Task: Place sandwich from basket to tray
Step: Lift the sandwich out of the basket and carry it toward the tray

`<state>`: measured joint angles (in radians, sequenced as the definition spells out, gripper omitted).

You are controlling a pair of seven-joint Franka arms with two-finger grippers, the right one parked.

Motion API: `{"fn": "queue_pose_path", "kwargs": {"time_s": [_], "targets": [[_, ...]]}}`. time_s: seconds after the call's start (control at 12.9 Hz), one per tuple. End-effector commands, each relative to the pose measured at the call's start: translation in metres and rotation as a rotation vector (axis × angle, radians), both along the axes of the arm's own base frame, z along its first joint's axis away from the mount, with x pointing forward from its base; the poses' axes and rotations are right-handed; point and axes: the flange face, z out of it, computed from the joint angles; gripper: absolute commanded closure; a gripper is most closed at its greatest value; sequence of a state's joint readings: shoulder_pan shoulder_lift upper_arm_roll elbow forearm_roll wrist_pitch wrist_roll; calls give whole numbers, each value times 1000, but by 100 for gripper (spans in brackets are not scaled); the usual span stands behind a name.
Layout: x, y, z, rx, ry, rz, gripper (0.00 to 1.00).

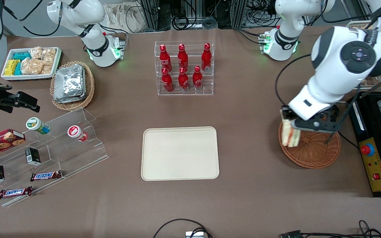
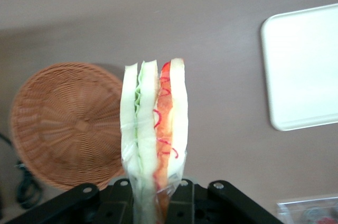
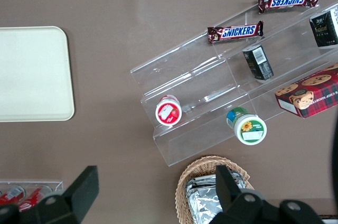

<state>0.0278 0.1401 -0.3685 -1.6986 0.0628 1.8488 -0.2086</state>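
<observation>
My left gripper (image 1: 291,127) is shut on the sandwich (image 1: 290,133), a clear-wrapped wedge of white bread with red and green filling. It holds the sandwich lifted above the rim of the reddish-brown wicker basket (image 1: 313,150), on the side toward the tray. In the left wrist view the sandwich (image 2: 154,129) stands edge-on between the gripper (image 2: 154,203) fingers, with the basket (image 2: 68,123) below and empty. The cream tray (image 1: 180,153) lies flat at the table's middle and is bare; its corner shows in the left wrist view (image 2: 301,65).
A clear rack of red bottles (image 1: 184,67) stands farther from the camera than the tray. A black machine with a red button (image 1: 375,145) sits beside the basket. Snack shelves (image 1: 45,152), a foil-packet basket (image 1: 72,84) and a white snack tray (image 1: 30,62) lie toward the parked arm's end.
</observation>
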Motion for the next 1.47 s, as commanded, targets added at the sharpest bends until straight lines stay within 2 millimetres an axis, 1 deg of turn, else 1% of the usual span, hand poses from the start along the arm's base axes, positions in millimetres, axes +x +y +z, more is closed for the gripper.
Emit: {"fn": "queue_pose_path", "kwargs": {"time_s": [0.0, 0.08, 0.31, 0.46, 0.62, 0.77, 0.85, 1.01, 1.16, 1.32, 1.39], "targets": [[24, -44, 4, -27, 2, 30, 94], [28, -62, 2, -27, -8, 44, 94], [34, -107, -19, -34, 0, 54, 94], [28, -153, -35, -29, -2, 34, 97], [30, -184, -57, -14, -8, 48, 98], [26, -216, -83, -2, -2, 41, 98], [26, -225, -99, -7, 14, 39, 98], [22, -245, -136, 7, 35, 36, 98], [24, -262, -169, -23, 42, 27, 98], [22, -269, -196, -28, 53, 33, 98], [21, -276, -208, -32, 35, 48, 98]]}}
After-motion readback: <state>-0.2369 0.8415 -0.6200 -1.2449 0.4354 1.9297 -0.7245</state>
